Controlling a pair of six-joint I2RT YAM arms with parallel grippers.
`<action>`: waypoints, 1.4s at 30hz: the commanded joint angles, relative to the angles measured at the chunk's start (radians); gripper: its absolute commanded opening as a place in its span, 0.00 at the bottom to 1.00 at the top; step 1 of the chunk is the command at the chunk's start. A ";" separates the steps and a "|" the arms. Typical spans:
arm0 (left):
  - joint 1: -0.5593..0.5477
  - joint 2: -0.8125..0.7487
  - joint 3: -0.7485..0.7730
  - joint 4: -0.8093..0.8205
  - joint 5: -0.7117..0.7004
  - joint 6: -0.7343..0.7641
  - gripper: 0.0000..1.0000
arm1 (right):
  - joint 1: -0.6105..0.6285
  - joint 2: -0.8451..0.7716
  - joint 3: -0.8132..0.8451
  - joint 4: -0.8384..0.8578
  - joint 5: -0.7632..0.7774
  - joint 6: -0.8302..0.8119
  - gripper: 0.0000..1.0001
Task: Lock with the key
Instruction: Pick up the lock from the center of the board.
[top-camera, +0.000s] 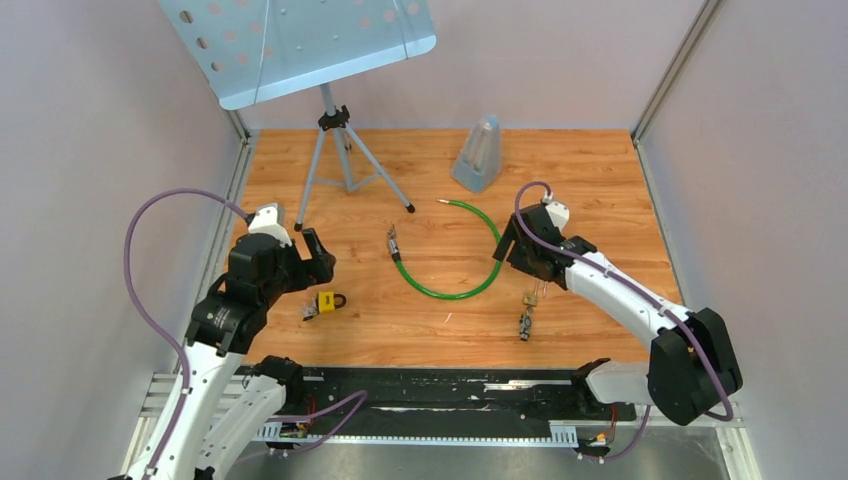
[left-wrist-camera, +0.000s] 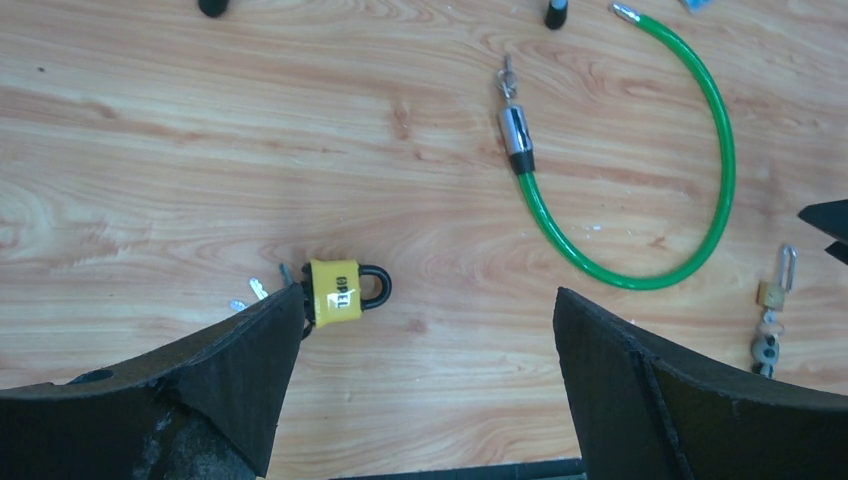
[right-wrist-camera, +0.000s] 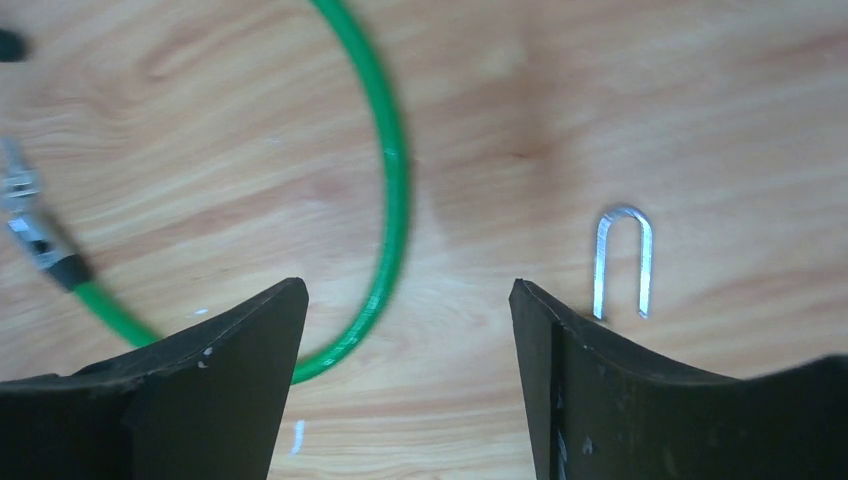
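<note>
My left gripper (left-wrist-camera: 425, 300) has its jaws spread wide with nothing between them, and it hangs over the wooden table (top-camera: 590, 170) on the left side. From its wrist camera, a yellow padlock (left-wrist-camera: 335, 290) lies flat just beside the tip of the left finger (left-wrist-camera: 240, 380), with its black loop seated in the body (I cannot tell whether the finger touches it). A few small keys (left-wrist-camera: 255, 292) lie against the padlock on the side away from the loop. My right gripper (right-wrist-camera: 405, 290) is also wide apart and holds nothing. Its wrist camera shows a silver U-shaped shackle (right-wrist-camera: 622, 260) on the wood, close to the right finger (right-wrist-camera: 640, 400). From above, that shackle belongs to a small brass padlock (top-camera: 530, 297), which has a second bunch of keys (top-camera: 525, 325) just nearer to me. Between the two arms a green cable lock (top-camera: 450, 292) curves in an open loop, its metal ends apart. Farther back, a tripod music stand (top-camera: 335, 125) is on the left and a grey metronome (top-camera: 478, 155) is near the middle.
</note>
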 joint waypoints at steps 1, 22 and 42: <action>0.005 -0.029 -0.008 0.042 0.099 0.014 1.00 | 0.004 -0.007 -0.055 -0.137 0.158 0.118 0.74; 0.005 -0.033 -0.066 0.112 0.198 0.032 1.00 | -0.031 0.112 -0.094 -0.142 0.082 0.177 0.63; 0.005 -0.011 -0.224 0.404 0.584 0.029 0.98 | -0.016 0.075 -0.045 -0.110 -0.076 0.244 0.15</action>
